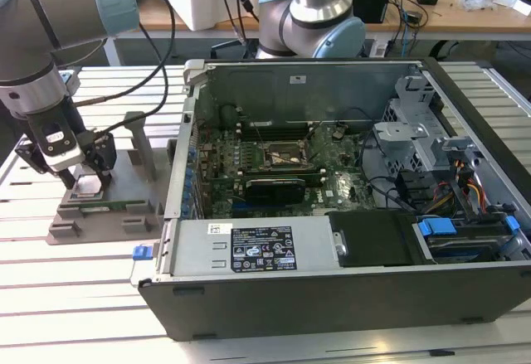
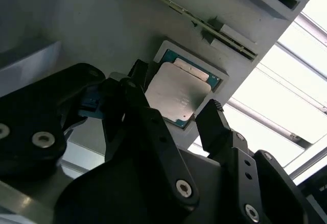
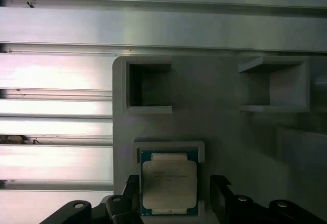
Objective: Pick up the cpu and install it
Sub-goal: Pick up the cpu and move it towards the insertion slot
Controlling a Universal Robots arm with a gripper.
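The gripper [image 1: 80, 172] hangs low over a grey holder [image 1: 133, 183] on the slatted metal surface [image 1: 75, 298], at nine o'clock of the open computer case [image 1: 332, 289] in the exterior view. The cpu [image 3: 168, 183] lies flat in a shallow square recess of that holder, silver top up. In both wrist views the black fingers [image 3: 220, 192] are spread, one on each side of the chip, close to its edges but not clearly pressing on it.
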